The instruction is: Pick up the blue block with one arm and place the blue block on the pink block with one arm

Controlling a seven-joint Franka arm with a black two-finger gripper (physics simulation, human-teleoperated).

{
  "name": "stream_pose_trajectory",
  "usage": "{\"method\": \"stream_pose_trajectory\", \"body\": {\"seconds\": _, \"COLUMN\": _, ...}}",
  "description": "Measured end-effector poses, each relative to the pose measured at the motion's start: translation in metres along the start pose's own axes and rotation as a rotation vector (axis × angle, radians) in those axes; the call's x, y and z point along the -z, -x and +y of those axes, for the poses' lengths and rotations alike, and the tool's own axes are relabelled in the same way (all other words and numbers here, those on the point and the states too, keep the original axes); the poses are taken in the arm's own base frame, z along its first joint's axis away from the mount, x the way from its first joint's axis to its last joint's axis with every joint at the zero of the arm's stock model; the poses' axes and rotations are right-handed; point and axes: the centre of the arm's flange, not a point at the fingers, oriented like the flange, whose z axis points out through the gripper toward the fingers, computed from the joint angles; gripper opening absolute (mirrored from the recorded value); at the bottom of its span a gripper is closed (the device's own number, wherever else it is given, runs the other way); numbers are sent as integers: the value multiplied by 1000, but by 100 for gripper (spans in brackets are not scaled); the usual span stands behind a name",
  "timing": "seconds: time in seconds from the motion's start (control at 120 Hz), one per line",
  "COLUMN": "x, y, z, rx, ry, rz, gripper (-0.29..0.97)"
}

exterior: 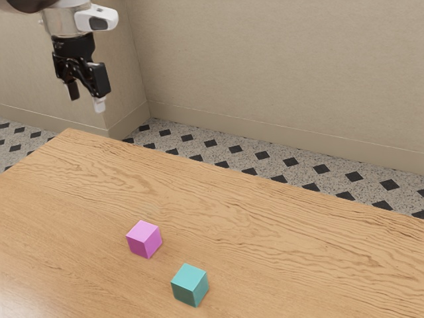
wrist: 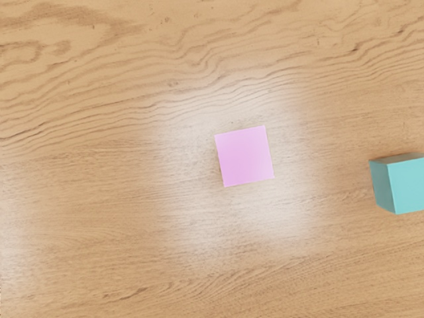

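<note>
The blue block (exterior: 190, 284), teal in tone, rests on the wooden table (exterior: 278, 225) close to its front edge. A pink block (exterior: 144, 238) sits just beyond it toward the exterior view's left, a small gap between them. My gripper (exterior: 85, 98) hangs high above the pink block, open, with nothing between its fingers. In the wrist view the pink block (wrist: 244, 156) lies almost straight below the hand, seen from the top, and the blue block (wrist: 400, 183) sits off to one side of it.
A beige wall and a tiled floor (exterior: 298, 162) with dark diamonds lie beyond the table's far edge. The wood around the two blocks is bare.
</note>
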Motion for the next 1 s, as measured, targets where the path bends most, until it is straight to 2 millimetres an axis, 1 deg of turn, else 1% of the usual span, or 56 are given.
{"method": "stream_pose_trajectory", "body": {"seconds": 0.125, "x": 3, "y": -1, "z": -2, "rx": 27, "ry": -3, "rz": 11, "gripper": 68}}
{"method": "stream_pose_trajectory", "body": {"seconds": 0.175, "x": 5, "y": 3, "z": -1, "rx": 35, "ry": -3, "rz": 7, "gripper": 68}}
{"method": "stream_pose_trajectory", "body": {"seconds": 0.208, "x": 4, "y": 12, "z": 8, "rx": 29, "ry": -9, "rz": -1, "gripper": 68}}
{"method": "stream_pose_trajectory", "body": {"seconds": 0.242, "x": -3, "y": 27, "z": 25, "rx": 2, "ry": -18, "rz": -14, "gripper": 68}}
{"method": "stream_pose_trajectory", "body": {"seconds": 0.267, "x": -13, "y": 40, "z": 38, "rx": -26, "ry": -20, "rz": -16, "gripper": 68}}
{"method": "stream_pose_trajectory", "body": {"seconds": 0.283, "x": -24, "y": 47, "z": 46, "rx": -51, "ry": -12, "rz": -18, "gripper": 68}}
{"method": "stream_pose_trajectory", "body": {"seconds": 0.325, "x": -47, "y": 55, "z": 67, "rx": -129, "ry": 10, "rz": -12, "gripper": 68}}
{"method": "stream_pose_trajectory", "body": {"seconds": 0.358, "x": -58, "y": 56, "z": 84, "rx": -197, "ry": 18, "rz": -2, "gripper": 68}}
{"method": "stream_pose_trajectory", "body": {"seconds": 0.4, "x": -72, "y": 53, "z": 94, "rx": -259, "ry": 34, "rz": -5, "gripper": 68}}
{"method": "stream_pose_trajectory", "body": {"seconds": 0.433, "x": -87, "y": 45, "z": 107, "rx": -320, "ry": 36, "rz": -22, "gripper": 68}}
{"method": "stream_pose_trajectory", "body": {"seconds": 0.467, "x": -102, "y": 43, "z": 117, "rx": -379, "ry": 33, "rz": -35, "gripper": 68}}
{"method": "stream_pose_trajectory", "body": {"seconds": 0.533, "x": -146, "y": 47, "z": 130, "rx": -491, "ry": 33, "rz": -56, "gripper": 68}}
{"method": "stream_pose_trajectory", "body": {"seconds": 0.567, "x": -168, "y": 47, "z": 144, "rx": -564, "ry": 24, "rz": -59, "gripper": 68}}
{"method": "stream_pose_trajectory", "body": {"seconds": 0.617, "x": -189, "y": 44, "z": 160, "rx": -665, "ry": 11, "rz": -47, "gripper": 68}}
{"method": "stream_pose_trajectory", "body": {"seconds": 0.658, "x": -204, "y": 38, "z": 167, "rx": -735, "ry": 11, "rz": -39, "gripper": 68}}
{"method": "stream_pose_trajectory", "body": {"seconds": 0.775, "x": -244, "y": 26, "z": 174, "rx": -886, "ry": 25, "rz": -21, "gripper": 68}}
{"method": "stream_pose_trajectory", "body": {"seconds": 0.825, "x": -262, "y": 19, "z": 182, "rx": -951, "ry": 38, "rz": -20, "gripper": 68}}
{"method": "stream_pose_trajectory", "body": {"seconds": 0.908, "x": -281, "y": 13, "z": 196, "rx": -1049, "ry": 52, "rz": -5, "gripper": 68}}
{"method": "stream_pose_trajectory", "body": {"seconds": 0.958, "x": -294, "y": 12, "z": 204, "rx": -1103, "ry": 59, "rz": -2, "gripper": 68}}
{"method": "stream_pose_trajectory", "body": {"seconds": 1.0, "x": -299, "y": 12, "z": 208, "rx": -1140, "ry": 60, "rz": 9, "gripper": 68}}
